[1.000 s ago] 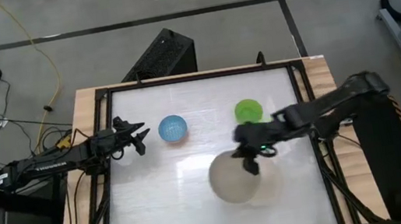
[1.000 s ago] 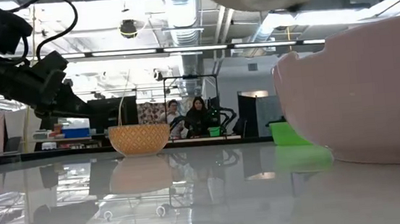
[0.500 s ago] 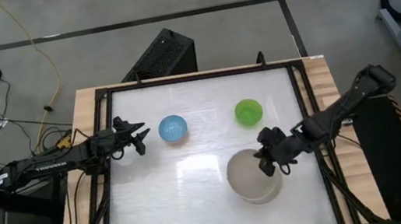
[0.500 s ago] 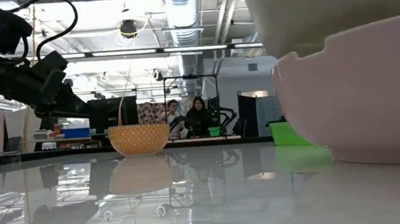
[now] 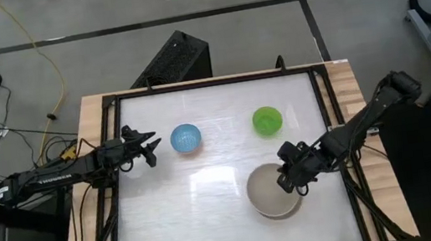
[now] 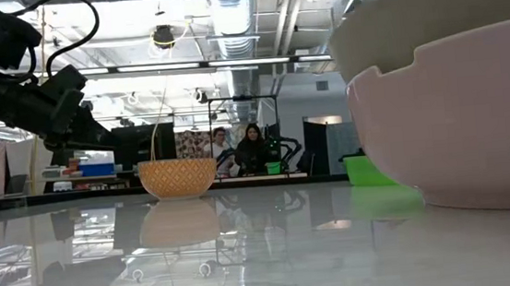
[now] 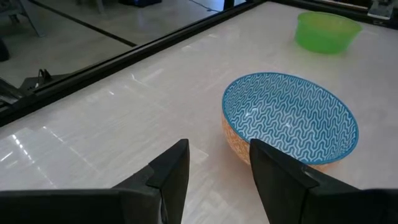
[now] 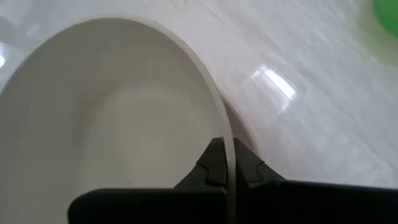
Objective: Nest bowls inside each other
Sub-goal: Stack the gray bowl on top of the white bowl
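A large cream-white bowl [image 6: 463,134] stands on the table at the near right. A grey-beige bowl [image 5: 272,192] sits tilted over it, its underside [image 6: 429,12] dipping behind the cream bowl's rim. My right gripper [image 5: 286,181] is shut on the grey-beige bowl. A light-blue bowl [image 5: 186,138] stands at the left, and a green bowl [image 5: 266,120] stands farther right. My left gripper [image 5: 150,149] is open just left of the blue bowl [image 7: 290,124], touching nothing. My right gripper pinches the grey-beige bowl's rim [image 8: 227,134] on the side toward the table's right edge. One finger is inside the bowl and one finger [image 8: 249,165] outside. The fingers slant down from the right. The bowl hangs tilted in the cream bowl's mouth; whether it rests there I cannot tell.
A black frame [image 5: 329,113] runs around the white table top. Bare table lies in the middle and along the near left. In the low view, people and shelves show far behind the table.
My right gripper has carried the grey-beige bowl toward the table's right edge and down, rolling its wrist. The bowl, earlier high above the table, now hangs tilted in the cream bowl's mouth. The gripper has stayed shut on the rim.
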